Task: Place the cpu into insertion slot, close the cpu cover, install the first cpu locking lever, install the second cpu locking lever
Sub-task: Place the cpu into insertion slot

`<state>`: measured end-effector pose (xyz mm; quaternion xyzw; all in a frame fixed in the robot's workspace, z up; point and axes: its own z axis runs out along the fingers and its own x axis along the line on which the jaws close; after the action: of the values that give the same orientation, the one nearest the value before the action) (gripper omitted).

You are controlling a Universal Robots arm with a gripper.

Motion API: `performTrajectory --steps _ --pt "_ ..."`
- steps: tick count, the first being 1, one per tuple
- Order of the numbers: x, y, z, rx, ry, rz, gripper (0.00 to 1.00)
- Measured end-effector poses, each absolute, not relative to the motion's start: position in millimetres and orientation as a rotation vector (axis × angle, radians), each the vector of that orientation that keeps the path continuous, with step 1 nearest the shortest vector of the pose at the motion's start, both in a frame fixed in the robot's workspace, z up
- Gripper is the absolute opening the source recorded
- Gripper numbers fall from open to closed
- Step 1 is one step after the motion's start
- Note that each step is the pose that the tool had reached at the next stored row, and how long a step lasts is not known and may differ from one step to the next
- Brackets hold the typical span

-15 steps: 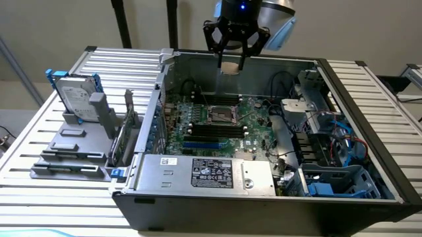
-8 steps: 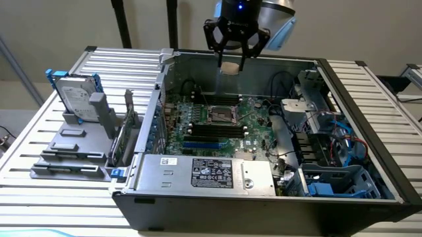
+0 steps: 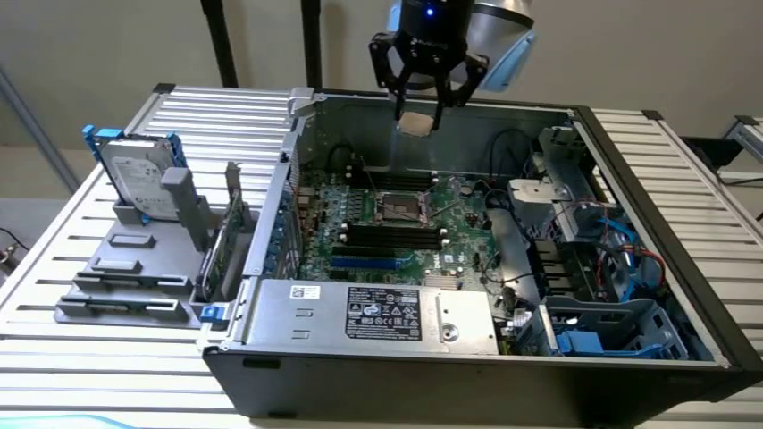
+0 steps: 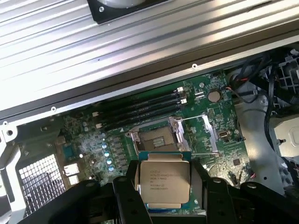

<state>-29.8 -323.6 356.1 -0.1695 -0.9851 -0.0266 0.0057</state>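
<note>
Exterior view first — I've got the gripper (image 3: 420, 114) hanging over the open computer case (image 3: 477, 389), jaws clamped on the cpu (image 3: 415, 124), which is held in the air well above the board. Wrist view now: the cpu sits square between the black fingers (image 4: 125, 196), and the insertion slot (image 4: 156, 138) lies uncovered on the green motherboard (image 4: 224, 107) — apart from the cpu.

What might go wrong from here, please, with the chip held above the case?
The cpu hangs high above the insertion slot, pinched by its edges in the gripper; a slip could drop it onto the board.
Lowered tilted or off-centre, it might land on the slot's metal rim rather than seat.
</note>
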Motion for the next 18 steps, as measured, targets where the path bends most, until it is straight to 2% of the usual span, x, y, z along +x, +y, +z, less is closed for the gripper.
performTrajectory --steps 18 --pt "-29.8 -323.6 355.7 -0.983 -2.979 -0.083 0.54"
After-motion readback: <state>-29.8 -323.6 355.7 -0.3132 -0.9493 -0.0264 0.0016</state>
